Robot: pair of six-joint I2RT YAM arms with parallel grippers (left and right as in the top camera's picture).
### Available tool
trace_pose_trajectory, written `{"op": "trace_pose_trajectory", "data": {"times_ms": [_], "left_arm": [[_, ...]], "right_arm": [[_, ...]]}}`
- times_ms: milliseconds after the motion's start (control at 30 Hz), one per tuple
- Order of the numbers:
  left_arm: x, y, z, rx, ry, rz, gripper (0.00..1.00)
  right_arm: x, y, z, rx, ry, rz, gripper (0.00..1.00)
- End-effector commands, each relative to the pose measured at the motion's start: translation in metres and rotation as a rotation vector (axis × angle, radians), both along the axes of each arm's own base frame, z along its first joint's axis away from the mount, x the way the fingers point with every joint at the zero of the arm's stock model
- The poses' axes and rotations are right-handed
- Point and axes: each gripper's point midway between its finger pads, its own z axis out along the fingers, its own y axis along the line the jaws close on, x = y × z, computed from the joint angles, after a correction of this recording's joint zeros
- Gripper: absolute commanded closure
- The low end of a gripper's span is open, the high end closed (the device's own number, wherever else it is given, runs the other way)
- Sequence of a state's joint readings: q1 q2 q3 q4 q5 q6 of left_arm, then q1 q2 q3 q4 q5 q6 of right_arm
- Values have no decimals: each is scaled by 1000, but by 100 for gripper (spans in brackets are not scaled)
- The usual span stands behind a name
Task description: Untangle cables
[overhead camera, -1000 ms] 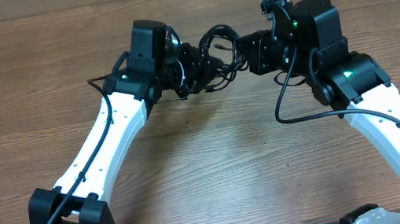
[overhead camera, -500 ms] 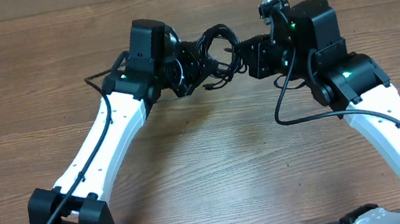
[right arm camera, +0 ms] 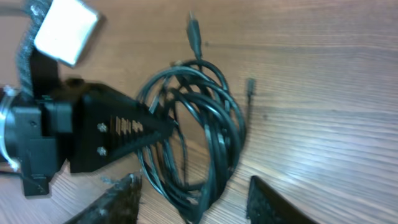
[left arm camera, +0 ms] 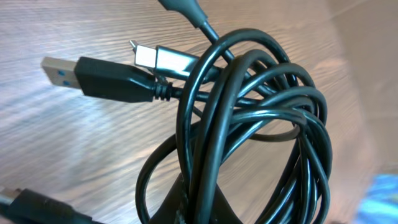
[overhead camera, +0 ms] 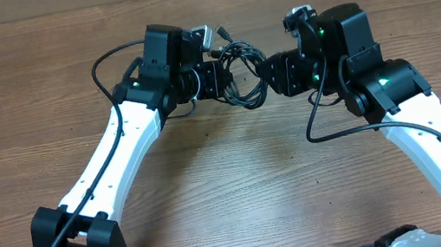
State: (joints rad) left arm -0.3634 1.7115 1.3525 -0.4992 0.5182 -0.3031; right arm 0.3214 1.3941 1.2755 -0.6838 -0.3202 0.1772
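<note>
The cables [overhead camera: 241, 72] are a bundle of thin black loops hanging between my two grippers, well above the wooden table. My left gripper [overhead camera: 221, 78] is shut on several strands at the bundle's left side. In the left wrist view the coil [left arm camera: 261, 124] fills the frame, with a black USB plug [left arm camera: 99, 78] and a silver-tipped plug [left arm camera: 163, 59] sticking out to the left. My right gripper [right arm camera: 196, 206] is open. Its fingers [right arm camera: 115, 202] stand wide on both sides of the coil's lower end [right arm camera: 205, 130] without clamping it.
The wooden table [overhead camera: 39, 80] extends all around the arms. A thicker black wire [overhead camera: 317, 122] loops off the right arm, and another [overhead camera: 102, 62] arches behind the left arm. Both arm bodies flank the bundle closely.
My right gripper has let go of the bundle and opened. My left gripper has closed on the cables and held them in about the same place.
</note>
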Motion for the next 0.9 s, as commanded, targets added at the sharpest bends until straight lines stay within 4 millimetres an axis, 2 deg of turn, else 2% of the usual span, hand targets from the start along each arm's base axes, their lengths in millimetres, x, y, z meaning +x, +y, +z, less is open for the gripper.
{"op": "trace_pose_trajectory", "data": {"times_ms": [0, 100, 333, 600, 867], "left_arm": [[5, 11, -7, 164, -164, -124, 96], [4, 25, -18, 298, -220, -188, 96], [1, 24, -19, 378, -351, -369, 96], [-17, 0, -7, 275, -491, -605, 96], [-21, -5, -4, 252, -525, -652, 96]], "right_arm": [[1, -10, 13, -69, -70, 9, 45], [-5, -12, 6, -139, -85, 78, 45], [-14, -14, -3, -268, -144, 226, 45], [-19, -16, -16, -333, -150, 305, 45], [-18, -16, -37, -341, -80, 315, 45]]}}
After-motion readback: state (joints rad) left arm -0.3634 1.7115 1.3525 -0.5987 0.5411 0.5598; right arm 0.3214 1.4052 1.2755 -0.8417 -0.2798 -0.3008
